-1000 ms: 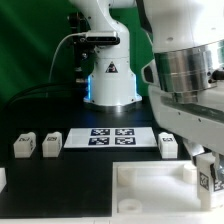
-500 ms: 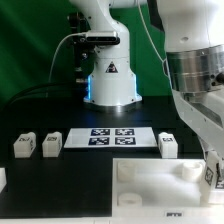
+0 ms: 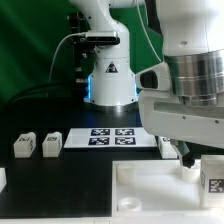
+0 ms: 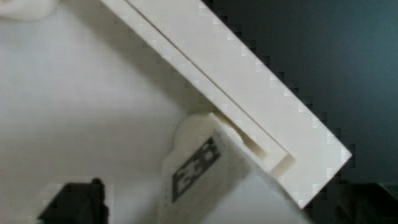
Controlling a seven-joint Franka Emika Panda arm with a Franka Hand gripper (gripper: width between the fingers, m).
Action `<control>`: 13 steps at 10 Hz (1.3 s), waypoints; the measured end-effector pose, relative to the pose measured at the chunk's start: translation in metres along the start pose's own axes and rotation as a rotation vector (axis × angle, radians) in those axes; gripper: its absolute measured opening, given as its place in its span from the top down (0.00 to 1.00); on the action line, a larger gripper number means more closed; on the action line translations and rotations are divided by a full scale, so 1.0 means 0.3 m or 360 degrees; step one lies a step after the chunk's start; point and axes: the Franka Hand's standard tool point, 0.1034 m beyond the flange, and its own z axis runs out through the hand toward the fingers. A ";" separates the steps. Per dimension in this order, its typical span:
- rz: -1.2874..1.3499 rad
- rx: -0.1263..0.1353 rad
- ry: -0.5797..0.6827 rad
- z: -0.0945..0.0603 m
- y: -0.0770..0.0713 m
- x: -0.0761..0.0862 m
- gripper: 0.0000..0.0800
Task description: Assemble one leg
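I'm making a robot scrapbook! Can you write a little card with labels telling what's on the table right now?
legs lying loose: two, at the exterior view's left
marker board, flat, mid-table
white panel, in front
leg at panel, by its corner at the exterior view's right
gripper: mostly hidden; open or shut unclear

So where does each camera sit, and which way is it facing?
Exterior view: off the arm, in front of the table, facing the arm's base across the white panel and marker board; the wrist looms close.
Wrist view: on the wrist, looking down at the panel's edge; one dark fingertip shows.
Shared: the panel and the tagged leg at its edge.
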 end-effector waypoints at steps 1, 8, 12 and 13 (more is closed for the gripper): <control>-0.0129 -0.0001 0.0001 0.000 0.001 0.001 0.19; -0.0935 -0.0055 0.0031 -0.008 -0.001 0.030 0.51; -0.0069 -0.0034 0.0028 -0.008 -0.007 0.022 0.64; 0.0315 -0.0072 -0.0005 -0.023 -0.024 0.018 0.64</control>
